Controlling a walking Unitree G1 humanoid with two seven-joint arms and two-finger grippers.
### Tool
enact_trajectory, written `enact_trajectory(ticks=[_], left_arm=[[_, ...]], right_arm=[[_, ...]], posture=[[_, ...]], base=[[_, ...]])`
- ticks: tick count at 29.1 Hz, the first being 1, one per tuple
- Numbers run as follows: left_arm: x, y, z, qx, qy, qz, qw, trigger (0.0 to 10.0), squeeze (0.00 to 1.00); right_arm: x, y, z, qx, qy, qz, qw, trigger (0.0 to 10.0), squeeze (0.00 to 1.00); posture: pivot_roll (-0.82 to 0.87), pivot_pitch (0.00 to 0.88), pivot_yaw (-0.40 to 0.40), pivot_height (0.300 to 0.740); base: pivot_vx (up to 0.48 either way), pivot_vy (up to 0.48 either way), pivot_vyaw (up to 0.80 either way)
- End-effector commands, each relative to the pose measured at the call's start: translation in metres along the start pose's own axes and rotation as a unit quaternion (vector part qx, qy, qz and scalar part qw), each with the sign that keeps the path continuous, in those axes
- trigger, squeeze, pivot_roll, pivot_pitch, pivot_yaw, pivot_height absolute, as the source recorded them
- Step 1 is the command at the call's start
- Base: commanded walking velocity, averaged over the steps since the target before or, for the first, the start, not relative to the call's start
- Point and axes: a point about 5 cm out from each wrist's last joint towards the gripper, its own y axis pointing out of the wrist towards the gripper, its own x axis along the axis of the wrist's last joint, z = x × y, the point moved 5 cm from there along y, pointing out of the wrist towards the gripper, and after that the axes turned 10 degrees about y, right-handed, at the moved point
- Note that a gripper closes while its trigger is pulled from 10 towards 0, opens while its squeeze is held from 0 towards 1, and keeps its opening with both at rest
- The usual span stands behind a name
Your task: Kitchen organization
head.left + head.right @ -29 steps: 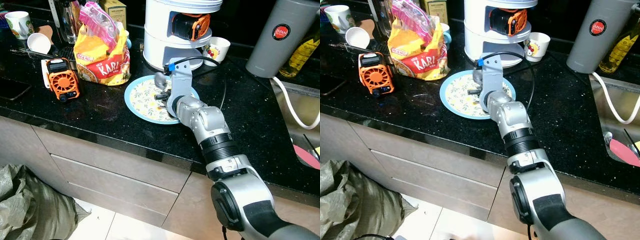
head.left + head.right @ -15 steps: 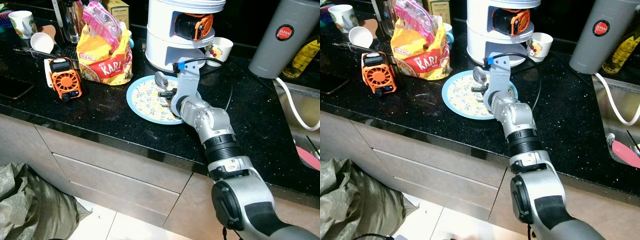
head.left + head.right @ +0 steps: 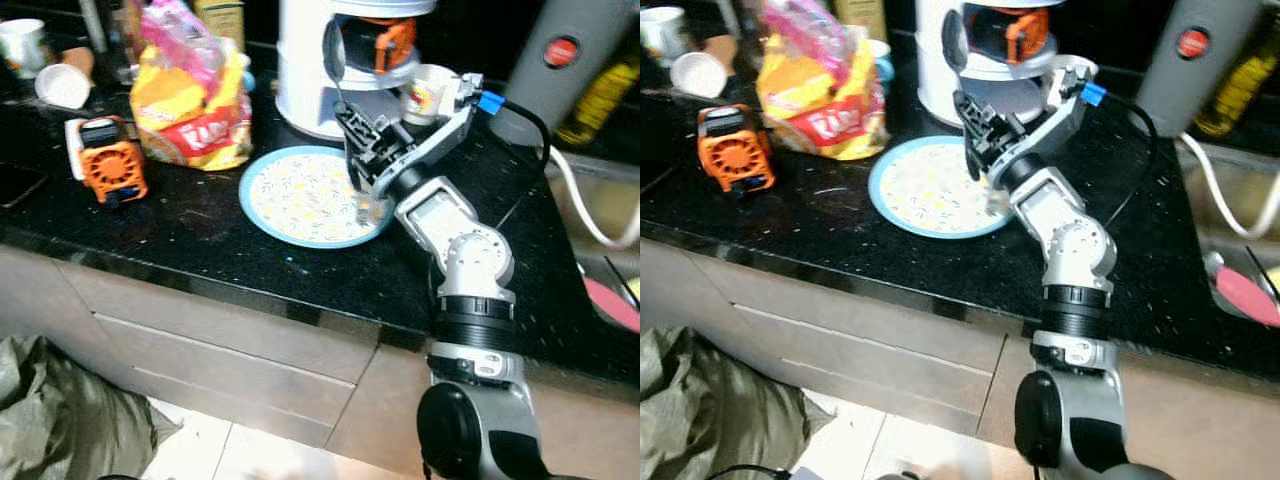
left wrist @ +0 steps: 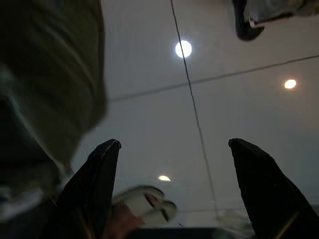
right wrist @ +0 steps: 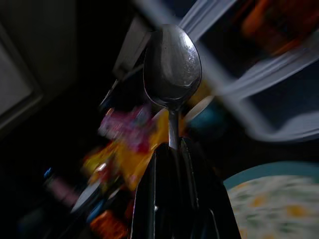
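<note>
**A:** so where's the spoon (image 5: 172, 64) sitting right now?

**B:** The right gripper (image 3: 975, 125) is pinching it by the handle, fingers (image 5: 199, 199) closed tight on it, bowl sticking up past the tips. It's hanging in the air above the far edge of the plate (image 3: 290, 195), right in front of the white container (image 3: 985, 75). The bowl is showing up against the container's open shelf, where an orange gadget (image 3: 385, 40) is sitting.

**A:** and the plate?

**B:** It's lying flat on the black counter (image 3: 200, 250), blue rim, flowery pattern. The arm is reaching in over its right side.

**A:** what's lying around it?

**B:** A yellow snack bag (image 3: 190, 105) is standing just left of the plate, an orange fan (image 3: 105, 160) further left near the counter edge. A small printed cup (image 3: 430, 92) is sitting right of the container, and a grey flask (image 3: 560, 60) beyond that. It's all a bit blurry.

**A:** left gripper doing anything?

**B:** Nope, the left gripper (image 4: 172, 164) is hanging over pale floor tiles, fingers spread wide with nothing between them.
</note>
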Motion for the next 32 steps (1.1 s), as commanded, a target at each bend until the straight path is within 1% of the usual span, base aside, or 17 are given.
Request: enact_trajectory(ticks=[1,6,9,10,11,15,16,19,20,21,22,23,24,26,28,30,32], left_arm=[[0.001,0.0,-0.001,-0.002,0.005,-0.001,1.0,10.0,0.0],[0.001,0.0,0.0,-0.001,0.004,-0.001,1.0,10.0,0.0],[0.001,0.0,0.001,-0.001,0.003,-0.001,1.0,10.0,0.0],[0.002,0.0,0.001,-0.001,0.003,-0.001,1.0,10.0,0.0],[0.002,0.0,0.002,-0.001,0.003,-0.001,1.0,10.0,0.0],[0.003,0.0,0.001,-0.002,0.003,-0.003,1.0,10.0,0.0],[0.003,0.0,0.001,-0.002,0.003,-0.003,1.0,10.0,0.0],[0.003,0.0,0.001,-0.002,0.002,-0.003,1.0,10.0,0.0],[0.003,0.0,0.001,-0.003,0.002,-0.003,1.0,10.0,0.0],[0.003,0.0,0.0,-0.003,0.002,-0.003,1.0,10.0,0.0],[0.003,0.0,0.0,-0.003,0.002,-0.003,1.0,10.0,0.0],[0.003,0.0,-0.001,-0.004,0.002,-0.002,1.0,10.0,0.0],[0.002,0.0,-0.001,-0.004,0.001,-0.002,1.0,10.0,0.0],[0.002,0.0,-0.002,-0.004,0.001,-0.002,1.0,10.0,0.0],[0.002,0.0,-0.003,-0.005,0.001,-0.002,1.0,10.0,0.0],[0.002,0.0,-0.004,-0.005,0.001,-0.002,1.0,10.0,0.0],[0.002,0.0,-0.006,-0.01,-0.004,-0.004,1.0,10.0,0.0]], right_arm=[[0.015,-0.005,-0.005,-0.01,-0.002,-0.028,1.0,0.0,0.0],[0.03,-0.008,-0.01,-0.027,-0.025,-0.047,0.998,0.0,0.0],[0.041,-0.01,-0.015,-0.054,-0.079,-0.057,0.994,0.0,0.0],[0.044,-0.01,-0.017,-0.066,-0.103,-0.058,0.991,0.8,0.0],[0.046,-0.009,-0.018,-0.072,-0.115,-0.06,0.989,4.2,0.0],[0.053,-0.004,-0.023,-0.101,-0.158,-0.058,0.981,3.9,0.0],[0.053,-0.003,-0.024,-0.102,-0.158,-0.058,0.98,3.9,0.0],[0.059,-0.001,-0.031,-0.132,-0.193,-0.059,0.971,3.8,0.0],[0.06,0.0,-0.036,-0.147,-0.205,-0.058,0.966,7.7,0.0],[0.061,0.0,-0.038,-0.154,-0.21,-0.058,0.964,8.2,0.0],[0.062,0.002,-0.042,-0.17,-0.223,-0.056,0.958,9.2,0.0],[0.063,0.002,-0.045,-0.179,-0.231,-0.055,0.955,9.2,0.0],[0.065,0.003,-0.046,-0.185,-0.239,-0.056,0.952,10.0,0.0],[0.066,0.004,-0.046,-0.187,-0.246,-0.058,0.949,10.0,0.0],[0.068,0.006,-0.049,-0.205,-0.278,-0.054,0.937,10.0,0.0],[0.067,0.006,-0.05,-0.206,-0.28,-0.053,0.936,10.0,0.0],[0.058,0.009,-0.05,-0.199,-0.284,-0.041,0.937,10.0,0.0]], posture=[[0.07,0.068,-0.05,0.74],[0.07,0.068,-0.049,0.74],[0.07,0.068,-0.045,0.74],[0.07,0.068,-0.044,0.74],[0.07,0.069,-0.044,0.74],[0.07,0.069,-0.045,0.74],[0.07,0.069,-0.045,0.74],[0.07,0.072,-0.045,0.74],[0.07,0.072,-0.045,0.74],[0.08,0.075,-0.046,0.74],[0.08,0.077,-0.048,0.74],[0.08,0.079,-0.049,0.74],[0.08,0.08,-0.049,0.74],[0.08,0.08,-0.049,0.74],[0.08,0.087,-0.05,0.74],[0.08,0.087,-0.05,0.74],[0.08,0.091,-0.049,0.74]], base=[[0.0,0.0,-0.79],[0.0,0.0,-0.79],[0.0,0.0,-0.8],[0.0,0.0,0.0],[0.0,0.0,0.0],[0.0,0.0,-0.4],[0.0,0.0,-0.79],[0.0,0.0,-0.78],[0.0,0.0,-0.8],[0.0,0.0,-0.71],[0.0,0.0,-0.73],[0.0,0.0,-0.73],[0.0,0.0,-0.8],[0.0,0.0,-0.8],[0.0,0.0,0.0],[0.0,0.0,0.0],[0.0,-0.126,0.0]])
